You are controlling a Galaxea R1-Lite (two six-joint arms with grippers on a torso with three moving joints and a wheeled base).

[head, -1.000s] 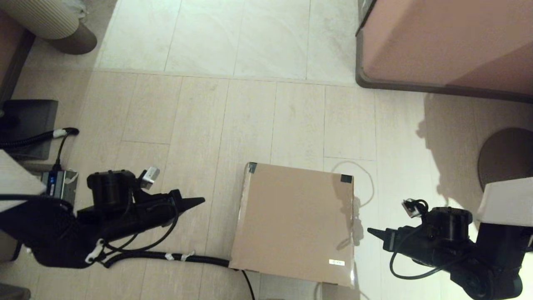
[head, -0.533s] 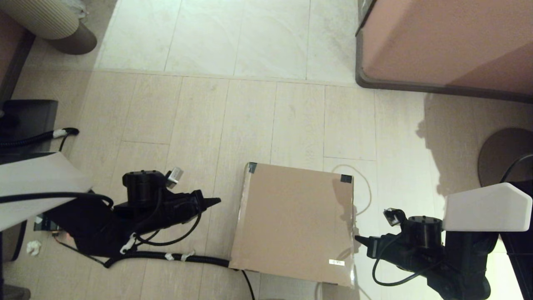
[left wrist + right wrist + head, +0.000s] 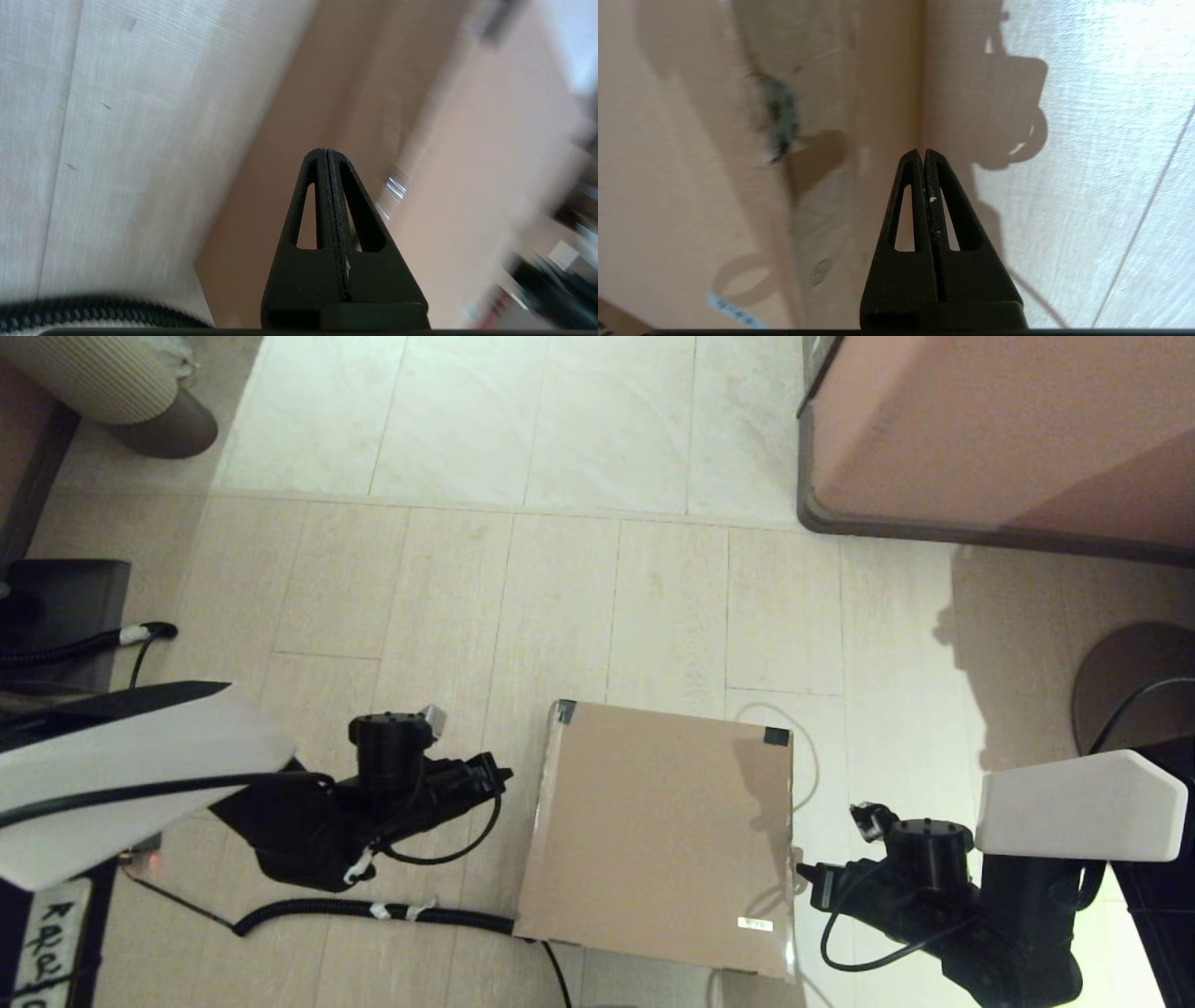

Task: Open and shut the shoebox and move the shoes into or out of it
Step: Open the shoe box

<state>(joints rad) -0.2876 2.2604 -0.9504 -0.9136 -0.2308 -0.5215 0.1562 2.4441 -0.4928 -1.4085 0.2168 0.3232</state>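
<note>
While the plain brown cardboard shoebox with black-taped far corners and a small white sticker lies closed on the pale wood-look floor, low and centre in the head view, both arms are closing on it from either side, so the step in hand looks like the approach to opening the lid. The left gripper sits at the box's 9 o'clock, tips pressed together with nothing between them and just short of the left edge; its wrist camera shows the closed fingers aimed at the box's side. The right gripper is at 3 o'clock, likewise pressed together and empty, its tip touching or almost touching the right edge. No shoes are visible; presumably they are inside. Next, I judge, a tip must get under the lid's free edge and lift without pushing the light box along the floor. Compared with a second ago, both grippers have moved inward toward the box, the left one much farther; the box has not shifted.
</note>
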